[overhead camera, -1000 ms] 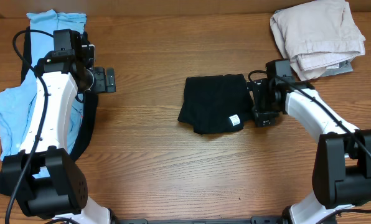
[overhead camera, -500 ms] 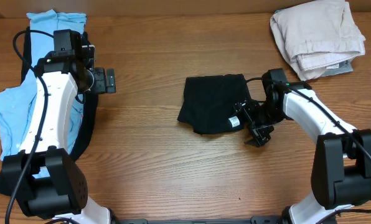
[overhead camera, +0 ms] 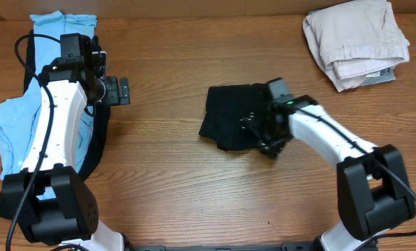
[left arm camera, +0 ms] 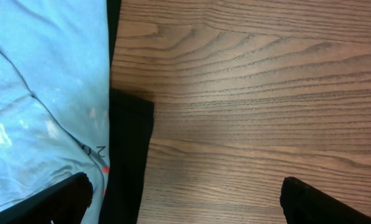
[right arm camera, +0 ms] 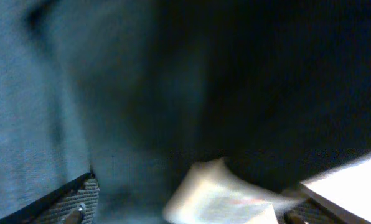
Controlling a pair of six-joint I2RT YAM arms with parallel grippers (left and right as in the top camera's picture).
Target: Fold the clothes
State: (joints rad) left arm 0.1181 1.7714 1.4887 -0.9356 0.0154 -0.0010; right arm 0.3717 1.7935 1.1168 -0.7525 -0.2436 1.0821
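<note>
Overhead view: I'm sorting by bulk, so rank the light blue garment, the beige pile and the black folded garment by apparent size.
1. light blue garment, though partly hidden
2. beige pile
3. black folded garment, partly covered too

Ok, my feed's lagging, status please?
Left end effector open beside blue clothes. Right end effector open over black garment, at its label. Nothing in the way.

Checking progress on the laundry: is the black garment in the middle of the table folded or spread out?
Folded. The black garment lies as one compact, layered block, with no sleeves or legs spread out from it.
</note>
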